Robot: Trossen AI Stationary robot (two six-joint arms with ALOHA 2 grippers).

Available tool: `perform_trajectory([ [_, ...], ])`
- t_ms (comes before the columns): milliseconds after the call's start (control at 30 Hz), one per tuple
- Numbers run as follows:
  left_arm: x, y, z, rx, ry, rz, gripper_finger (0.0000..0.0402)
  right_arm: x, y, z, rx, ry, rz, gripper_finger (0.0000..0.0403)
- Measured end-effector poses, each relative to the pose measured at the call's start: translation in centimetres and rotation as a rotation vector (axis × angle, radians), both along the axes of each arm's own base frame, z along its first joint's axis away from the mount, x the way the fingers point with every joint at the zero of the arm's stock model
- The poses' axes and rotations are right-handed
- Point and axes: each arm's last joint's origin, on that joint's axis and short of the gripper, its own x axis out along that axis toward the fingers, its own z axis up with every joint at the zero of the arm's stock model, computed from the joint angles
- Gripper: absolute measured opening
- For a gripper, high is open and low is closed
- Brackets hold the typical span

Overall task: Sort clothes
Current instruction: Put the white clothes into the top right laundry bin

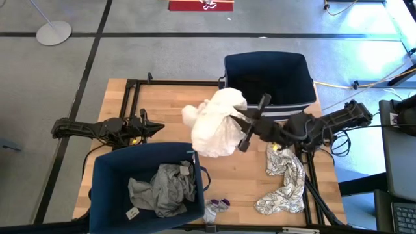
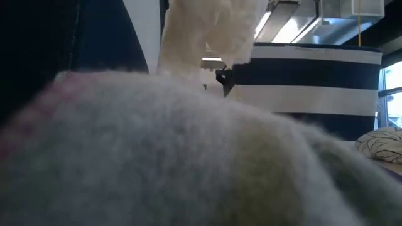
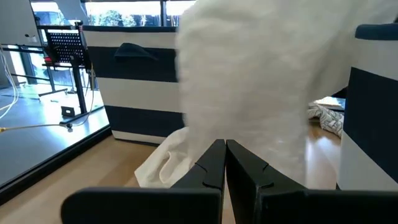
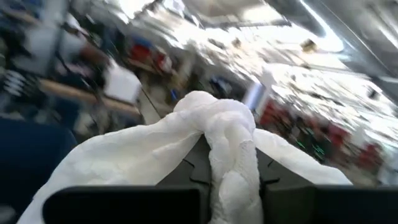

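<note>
High view, right gripper [image 1: 239, 123]: fingers closed on the white garment [image 1: 218, 123], which hangs bunched above the table [image 1: 162, 110], between the two navy bins.
High view, left gripper [image 1: 155, 129]: parked over the left part of the table, just beyond the near bin [image 1: 104, 188], holding nothing.
High view, step in hand (judgement): carrying the white garment to a bin. The far bin [image 1: 266, 78] lies nearest and shows no contents.
High view, advice: lift until the trailing cloth clears the bin's rim, centre over the opening, then release; a low pass risks draping fabric over the wall.
High view, count: two bins; one white garment held; one grey garment [image 1: 162, 188] in the near bin; one squiggle-print garment [image 1: 283, 179] on the table's right side; one small purple-tipped item [image 1: 216, 207] at the near edge, kind uncertain.

Low view, foreground: blurred grey fabric fills most of the frame; the white garment [image 2: 207, 31] hangs above it, its lower end hidden. The striped bin wall [image 2: 308, 81] stands behind, with the print garment [image 2: 380, 143] at far right.

Left wrist view, fingers [image 3: 208, 168]: pressed together, empty; the white garment [image 3: 261, 87] hangs ahead of them, a bin [image 3: 137, 74] beyond.

Right wrist view, grip: the white garment [image 4: 217, 143] bulges between the fingers, held at a gathered fold; the hold looks secure enough, in my judgement.
</note>
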Motion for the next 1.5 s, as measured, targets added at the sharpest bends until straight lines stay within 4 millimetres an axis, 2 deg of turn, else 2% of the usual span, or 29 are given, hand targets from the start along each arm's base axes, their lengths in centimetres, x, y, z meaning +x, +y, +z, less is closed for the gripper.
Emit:
perform_trajectory([
  [167, 0.0, 0.0, 0.0, -0.001, 0.0, 0.0, 0.0003, 1.4, -1.5, 0.3, 0.017, -0.123, 0.156, 0.0037],
  [367, 0.0, 0.0, 0.0, -0.001, -0.001, 0.0, 0.0003, 4.5, -2.1, -0.8, -0.017, -0.211, 0.338, 0.0037],
  [600, 0.0, 0.0, 0.0, 0.0, 0.002, 0.0, 0.0003, 9.0, -1.1, -1.6, -0.026, -0.191, 0.499, 0.0037],
  [800, 0.0, 0.0, 0.0, -0.004, 0.001, 0.0, 0.0003, 12.4, -0.4, -3.3, -0.026, -0.11, 0.519, 0.0037],
  [1000, 0.0, 0.0, 0.0, -0.005, 0.001, 0.0, 0.0003, 12.9, -0.3, -3.1, -0.022, -0.05, 0.511, 0.0037],
  [1133, 0.0, 0.0, 0.0, -0.004, 0.002, 0.0, 0.0003, 12.8, -0.6, -3.3, -0.056, 0.006, 0.394, 0.0037],
  [1333, 0.0, 0.0, 0.0, -0.005, 0.003, 0.0, 0.0003, 11.0, -1.5, -1.6, -0.107, 0.049, 0.207, 0.0037],
  [1500, 0.0, 0.0, -0.1, -0.004, 0.004, 0.0, 0.0003, 9.6, -2.0, -0.6, -0.101, 0.083, 0.122, 0.0037],
])
